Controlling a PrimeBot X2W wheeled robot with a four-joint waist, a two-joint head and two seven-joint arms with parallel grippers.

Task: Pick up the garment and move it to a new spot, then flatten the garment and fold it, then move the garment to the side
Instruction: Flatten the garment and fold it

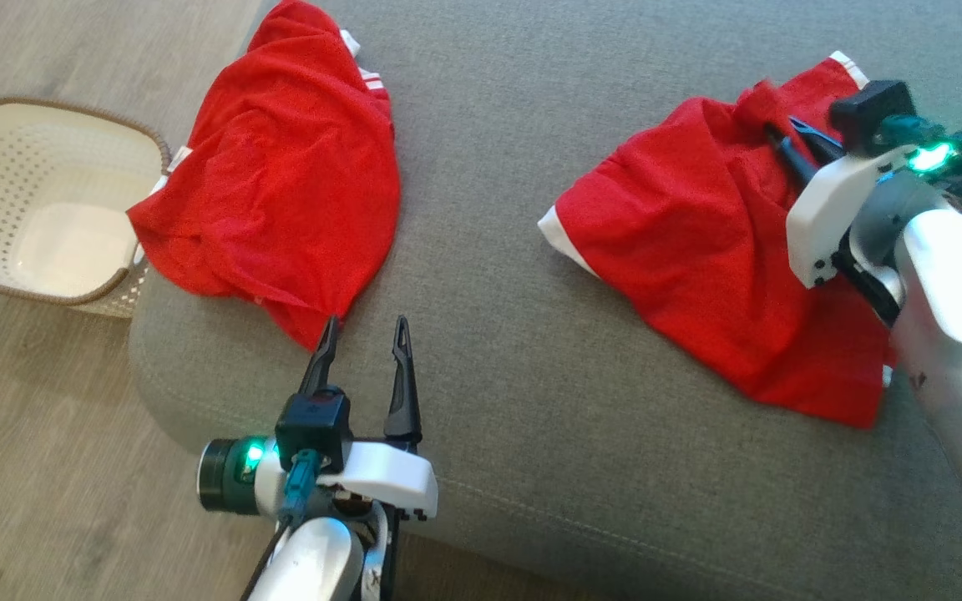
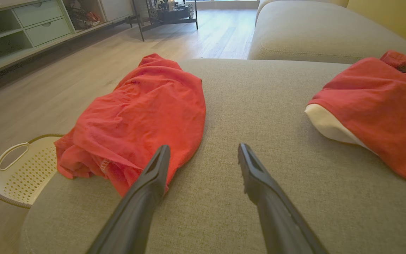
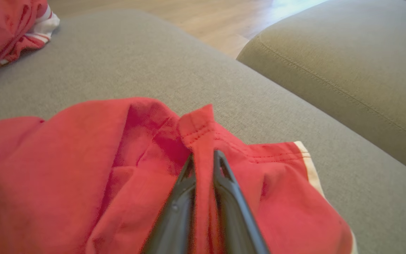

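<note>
Right gripper (image 3: 204, 158) pinches a seamed fold of the red garment (image 1: 698, 250) lying crumpled on the sofa (image 1: 481, 250) (pickup apparently starting); left gripper (image 1: 366, 330) hangs spread, empty; flattening, folding, sidelining remain.

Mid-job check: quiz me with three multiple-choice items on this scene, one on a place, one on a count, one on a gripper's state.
1. The basket stands: A on the floor; B on a table; C on a chair.
2. Red garments on the grey cushion: A one; B two; C three.
3. The right gripper is: A wide open; B shut on nothing; C shut on a red fold.
Key: A, floorboards lie around it; B, left garment and right garment lie apart; C, it pinches the right garment's fold.
</note>
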